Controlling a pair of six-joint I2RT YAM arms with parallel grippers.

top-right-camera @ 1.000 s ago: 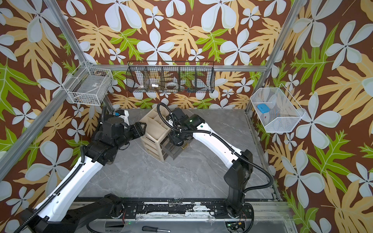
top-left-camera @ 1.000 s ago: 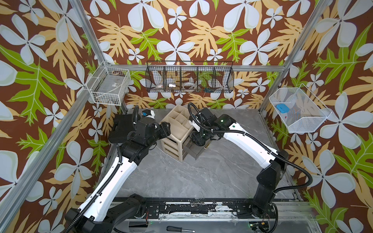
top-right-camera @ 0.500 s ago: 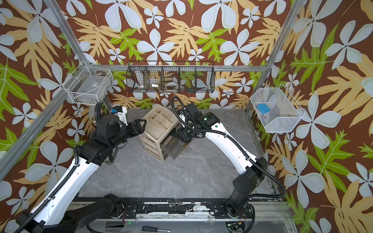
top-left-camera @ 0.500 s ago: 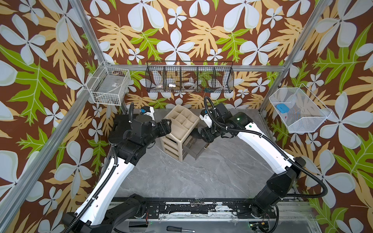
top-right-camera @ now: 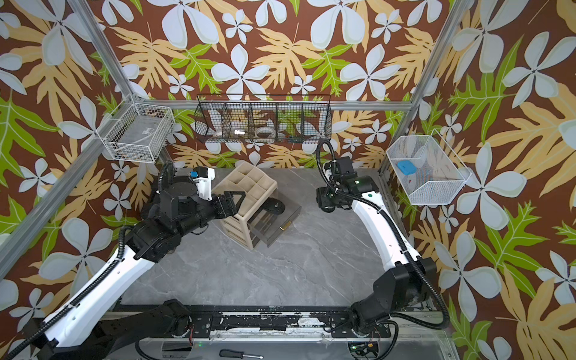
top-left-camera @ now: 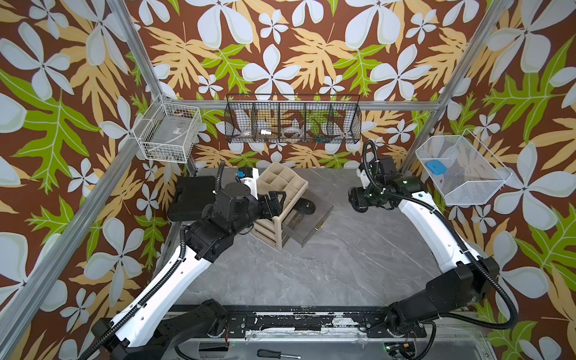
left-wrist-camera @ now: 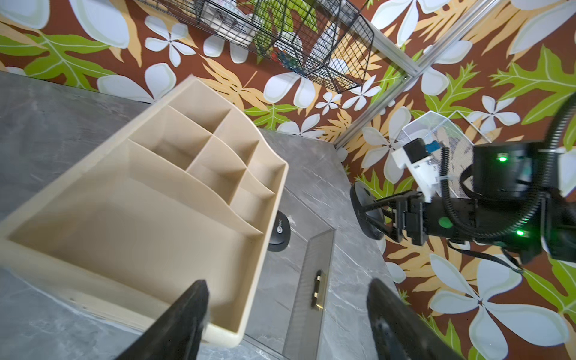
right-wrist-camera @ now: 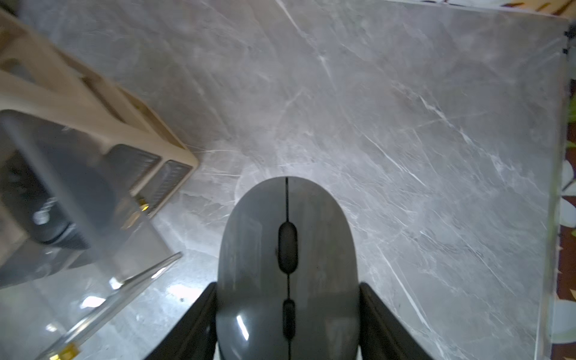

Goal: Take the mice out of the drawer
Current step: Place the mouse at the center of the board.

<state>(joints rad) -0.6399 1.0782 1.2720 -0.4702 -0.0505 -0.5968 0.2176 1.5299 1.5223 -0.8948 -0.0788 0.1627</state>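
The grey marble tabletop lay mostly bare, with a beige organiser standing toward the back and a black case behind the left arm. The organiser's smoky clear drawer stood pulled out toward the right arm. The left hand hovered over the organiser's near corner with its jaws spread wide and nothing between them. The right hand was well apart from the drawer, above open tabletop, clamped on the two long sides of the dark grey mouse. One black mouse with a pale round logo lay in the drawer, half tucked under the organiser's top (no other mice could be made out).

The step in hand looked like setting the grey mouse down. To do it well, the right hand should probably lower until the mouse's flat underside meets the tabletop squarely, somewhere that leaves the path back to the drawer free, and only then let go, since a release from height could send so smooth a shell skidding. The left hand might usefully steady the organiser, as it seems light enough to shift when the black mouse is drawn from under the overhang
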